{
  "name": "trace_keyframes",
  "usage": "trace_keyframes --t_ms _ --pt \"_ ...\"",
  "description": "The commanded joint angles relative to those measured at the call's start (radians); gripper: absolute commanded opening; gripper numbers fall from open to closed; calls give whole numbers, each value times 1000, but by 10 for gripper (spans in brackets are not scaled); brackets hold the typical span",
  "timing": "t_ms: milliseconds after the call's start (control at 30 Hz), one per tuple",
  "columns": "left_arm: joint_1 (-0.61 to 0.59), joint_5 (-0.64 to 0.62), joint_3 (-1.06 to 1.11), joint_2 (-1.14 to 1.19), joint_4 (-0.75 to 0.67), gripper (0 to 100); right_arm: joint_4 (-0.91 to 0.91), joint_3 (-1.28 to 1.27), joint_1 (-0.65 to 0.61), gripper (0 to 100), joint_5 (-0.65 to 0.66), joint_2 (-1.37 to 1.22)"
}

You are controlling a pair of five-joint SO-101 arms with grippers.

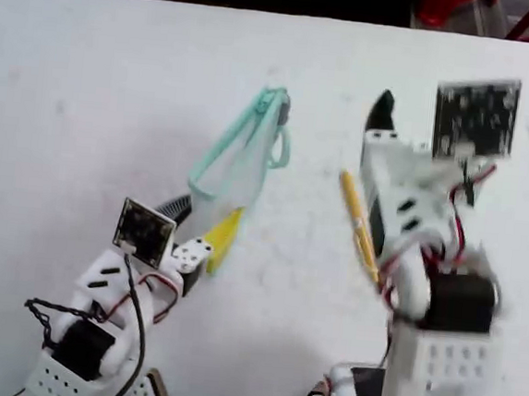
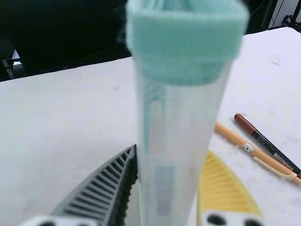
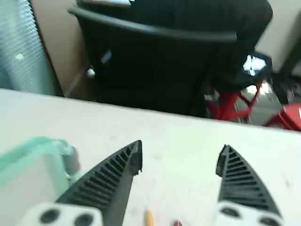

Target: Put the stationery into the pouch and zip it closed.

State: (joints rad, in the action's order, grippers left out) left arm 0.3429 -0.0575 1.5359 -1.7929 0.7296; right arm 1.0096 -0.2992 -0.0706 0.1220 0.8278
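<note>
High view: left tool [image 1: 202,222] pinches near end of translucent mint-green zip pouch [image 1: 235,163] on white table [image 1: 88,99]; right tool [image 3: 180,149] spread near orange pen [image 1: 359,227]. Best: grip pen mid-barrel, pouch held steady.

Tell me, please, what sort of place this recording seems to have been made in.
Probably an office or lab workroom: a white table serves as the bench, a black office chair stands just behind it, and some red furniture sits farther back in the room.
</note>
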Motion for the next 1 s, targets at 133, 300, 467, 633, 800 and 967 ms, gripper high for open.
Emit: trace_keyframes --t_ms 133,300,467,633,800,967 --pt "2 9 -6 -2 5 207 -91 -138 185 243 6 -398" --pt "2 9 -6 -2 5 207 -174 -135 216 243 -2 -730" --pt "10 11 11 -2 -2 207 -157 20 236 243 -2 -993" --pt "10 11 11 -2 -2 207 -24 198 234 243 -2 -1159" --pt "10 11 11 -2 -2 207 -10 281 228 243 0 -1248" --pt "10 11 9 -2 -2 207 18 284 211 243 3 -1213"
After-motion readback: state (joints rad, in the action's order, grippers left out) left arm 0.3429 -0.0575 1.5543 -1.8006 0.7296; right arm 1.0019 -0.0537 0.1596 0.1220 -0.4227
